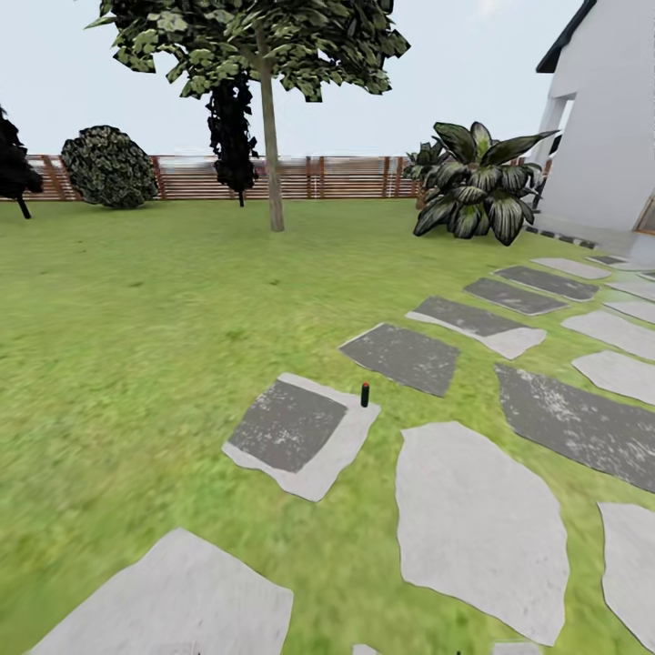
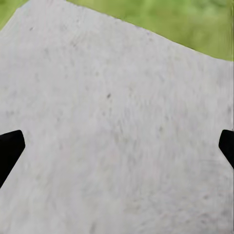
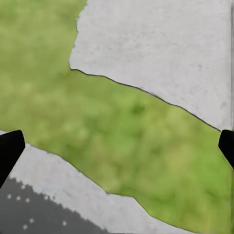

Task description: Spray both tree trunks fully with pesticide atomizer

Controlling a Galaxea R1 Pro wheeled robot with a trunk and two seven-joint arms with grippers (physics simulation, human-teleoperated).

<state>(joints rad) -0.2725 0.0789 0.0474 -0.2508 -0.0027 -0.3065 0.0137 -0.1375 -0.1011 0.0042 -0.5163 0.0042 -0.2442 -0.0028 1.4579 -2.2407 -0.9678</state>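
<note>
both grippers point down at the ground, fingers spread wide with nothing between them: the left gripper (image 2: 117, 146) over a pale, grainy paving stone (image 2: 112, 126), the right gripper (image 3: 117, 146) over a grass strip (image 3: 122, 141) between irregular grey slabs. the pesticide atomizer (image 1: 365, 394), a small dark cylinder, stands upright, long axis vertical, at the edge of a stone (image 1: 300, 435) ahead. beyond, on the lawn (image 1: 136, 309), one tree (image 1: 259, 55) rises on a straight, bare trunk (image 1: 271, 146) before the slatted wooden fence (image 1: 327, 177).
</note>
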